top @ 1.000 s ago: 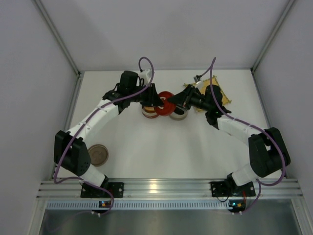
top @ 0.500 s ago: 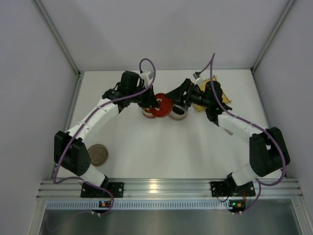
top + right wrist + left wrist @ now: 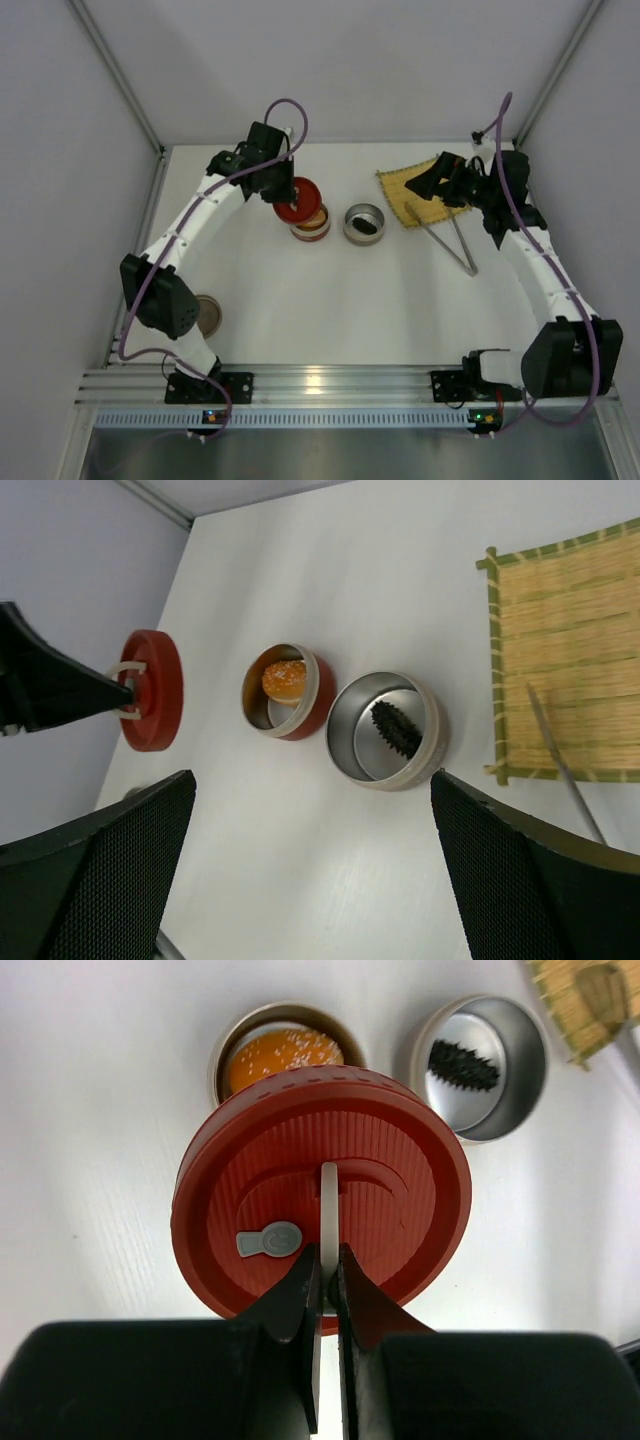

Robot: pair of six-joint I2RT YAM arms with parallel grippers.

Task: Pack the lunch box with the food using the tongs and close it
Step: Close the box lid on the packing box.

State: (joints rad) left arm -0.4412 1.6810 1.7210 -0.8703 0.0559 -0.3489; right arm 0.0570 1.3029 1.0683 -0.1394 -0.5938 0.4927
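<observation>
My left gripper (image 3: 330, 1255) is shut on the white loop handle of the red lid (image 3: 322, 1195), holding it above the red round lunch box (image 3: 312, 226). The orange bun (image 3: 280, 1050) lies inside that box. Beside it, the dark oblong piece (image 3: 397, 730) rests in an open silver tin (image 3: 363, 224). The tongs (image 3: 447, 240) lie free, one end on the yellow mat (image 3: 425, 190) and the joined end on the table. My right gripper (image 3: 432, 180) hovers over the mat, open and empty (image 3: 315, 870).
A brown round disc (image 3: 205, 315) lies at the near left by the left arm's base. White walls close the table at the back and both sides.
The right gripper opened and swung back right from the tin to the mat, where the tongs now lie. The left gripper carried the red lid leftward over the box.
</observation>
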